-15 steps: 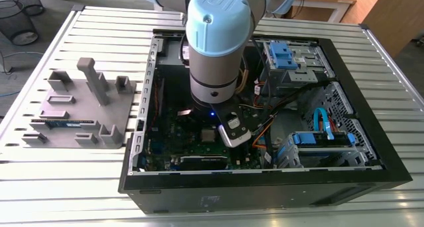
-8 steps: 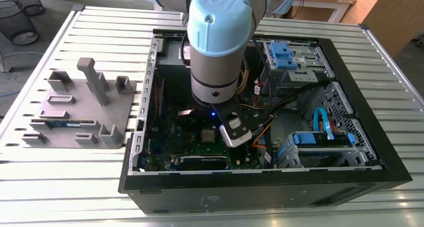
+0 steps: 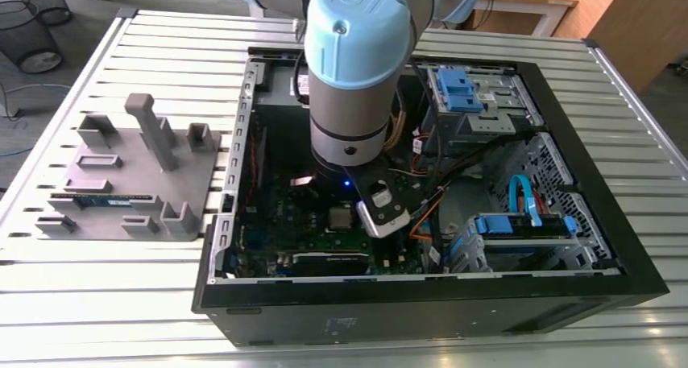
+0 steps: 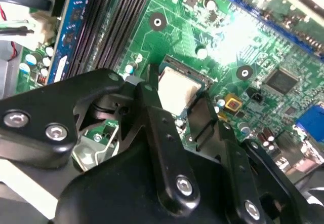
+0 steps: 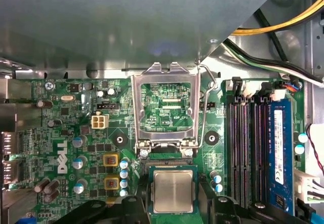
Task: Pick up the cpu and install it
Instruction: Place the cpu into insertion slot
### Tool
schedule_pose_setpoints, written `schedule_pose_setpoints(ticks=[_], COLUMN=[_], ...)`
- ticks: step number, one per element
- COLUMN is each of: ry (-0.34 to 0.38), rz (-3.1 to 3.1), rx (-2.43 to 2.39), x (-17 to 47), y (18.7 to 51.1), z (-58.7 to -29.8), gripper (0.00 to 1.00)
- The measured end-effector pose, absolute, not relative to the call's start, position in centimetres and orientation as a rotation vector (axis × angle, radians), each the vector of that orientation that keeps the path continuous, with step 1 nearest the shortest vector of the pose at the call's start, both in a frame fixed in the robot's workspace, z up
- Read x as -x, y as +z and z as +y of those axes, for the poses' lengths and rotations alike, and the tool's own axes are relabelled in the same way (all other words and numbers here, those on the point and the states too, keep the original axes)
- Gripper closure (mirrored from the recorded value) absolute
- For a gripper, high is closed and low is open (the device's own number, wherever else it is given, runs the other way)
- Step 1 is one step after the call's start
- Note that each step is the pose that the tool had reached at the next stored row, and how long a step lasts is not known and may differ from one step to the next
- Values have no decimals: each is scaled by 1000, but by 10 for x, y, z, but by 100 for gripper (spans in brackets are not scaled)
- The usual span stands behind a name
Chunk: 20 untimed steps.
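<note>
Cpu (image 5: 173,192) lies flat just beside the open socket frame (image 5: 164,107); my pincer (image 4: 177,101) is around it, whether squeezing I cannot tell.

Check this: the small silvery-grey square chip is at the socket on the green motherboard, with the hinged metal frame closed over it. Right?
Not quite: the hinged metal frame is swung open, lying beside the small silvery-grey square chip, not over it, as the first wrist view shows. The rest is right.
</note>
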State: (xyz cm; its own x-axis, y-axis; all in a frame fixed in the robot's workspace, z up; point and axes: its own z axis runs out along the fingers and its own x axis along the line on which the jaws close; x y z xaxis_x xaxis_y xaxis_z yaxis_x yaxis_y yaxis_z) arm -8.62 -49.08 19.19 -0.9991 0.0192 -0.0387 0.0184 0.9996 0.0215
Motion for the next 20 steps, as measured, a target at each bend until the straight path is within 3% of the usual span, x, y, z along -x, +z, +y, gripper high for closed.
schedule_pose_setpoints(ticks=[20], ry=[32], rz=[3100], rx=[-25], x=[89], y=[189], z=[-491], gripper=[53])
